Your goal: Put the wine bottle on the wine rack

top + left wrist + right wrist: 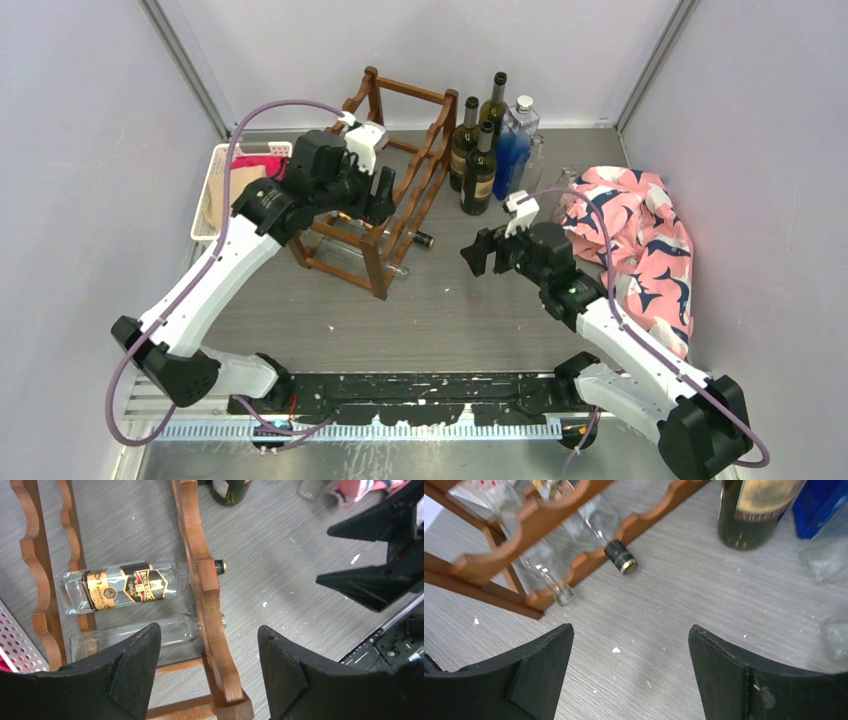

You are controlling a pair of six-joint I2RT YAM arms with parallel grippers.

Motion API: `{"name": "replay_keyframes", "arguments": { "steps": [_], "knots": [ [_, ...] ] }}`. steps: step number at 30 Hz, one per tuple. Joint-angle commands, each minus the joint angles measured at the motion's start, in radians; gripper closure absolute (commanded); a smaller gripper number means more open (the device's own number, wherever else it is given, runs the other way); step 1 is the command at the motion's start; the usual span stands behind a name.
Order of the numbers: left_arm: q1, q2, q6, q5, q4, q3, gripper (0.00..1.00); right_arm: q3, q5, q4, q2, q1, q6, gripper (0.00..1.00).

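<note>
Wine rack [381, 262] stands left of centre on the worktop [450, 310], with two clear bottles [122, 586] lying on its lower rails (one labelled). The left pincer [209, 640] hovers over it, released and empty. Just right, dark wine bottles [479, 172] stand upright at the far side. The right pincer [630, 635], also released, hangs nearer. Likely next: grasp one and lay it across free scallops.

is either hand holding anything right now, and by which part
Nothing is held: the left hand is open above the dark reddish-brown wooden wine rack, the right hand open over the grey table.
</note>
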Motion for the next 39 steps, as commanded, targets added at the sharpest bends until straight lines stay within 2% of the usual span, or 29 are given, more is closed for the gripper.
{"name": "replay_keyframes", "arguments": {
  "steps": [1, 5, 9, 13, 15, 28, 39],
  "knots": [
    [-0.001, -0.148, 0.022, 0.072, 0.142, -0.056, 0.28, 0.222, 0.016, -0.113, 0.004, -0.004, -0.012, 0.10],
    [0.000, -0.263, -0.021, 0.113, 0.224, -0.158, 0.23, 0.437, 0.077, -0.237, 0.072, -0.004, -0.029, 0.09],
    [0.000, -0.397, -0.068, 0.120, 0.298, -0.280, 0.15, 0.595, 0.220, -0.305, 0.175, -0.011, -0.023, 0.02],
    [0.000, -0.532, -0.106, 0.109, 0.352, -0.390, 0.06, 0.743, 0.231, -0.365, 0.296, -0.028, -0.020, 0.02],
    [-0.001, -0.579, -0.119, 0.104, 0.356, -0.423, 0.05, 0.803, 0.238, -0.394, 0.355, -0.042, -0.012, 0.02],
    [0.000, -0.722, -0.156, 0.089, 0.344, -0.528, 0.04, 1.021, 0.254, -0.446, 0.602, -0.119, -0.032, 0.23],
    [0.000, -0.748, -0.146, 0.133, 0.358, -0.563, 0.05, 1.207, 0.244, -0.492, 0.782, -0.146, -0.070, 0.32]
  ]
}}
